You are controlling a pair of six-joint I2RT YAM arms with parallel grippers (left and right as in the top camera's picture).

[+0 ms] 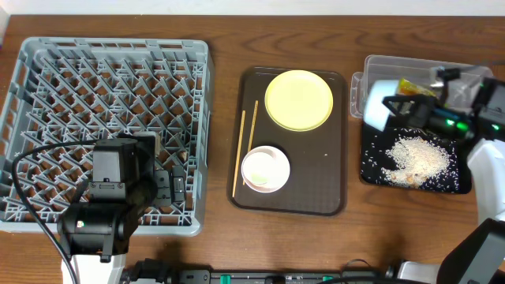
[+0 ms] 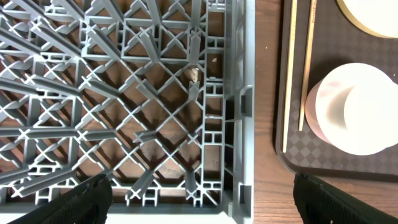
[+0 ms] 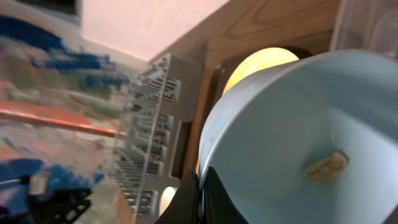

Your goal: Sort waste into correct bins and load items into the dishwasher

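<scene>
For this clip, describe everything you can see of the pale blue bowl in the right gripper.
The pale blue bowl is round, smooth and plastic-looking, with a thin rim. The right gripper pinches that rim. The bowl is held in the air, tipped on its side above one end of the bin, where rice lies. Its inside looks emptied apart from one small tan scrap stuck to the wall.

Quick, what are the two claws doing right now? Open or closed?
Left claw: open, holding nothing.
Right claw: closed on the pale blue bowl.
</scene>
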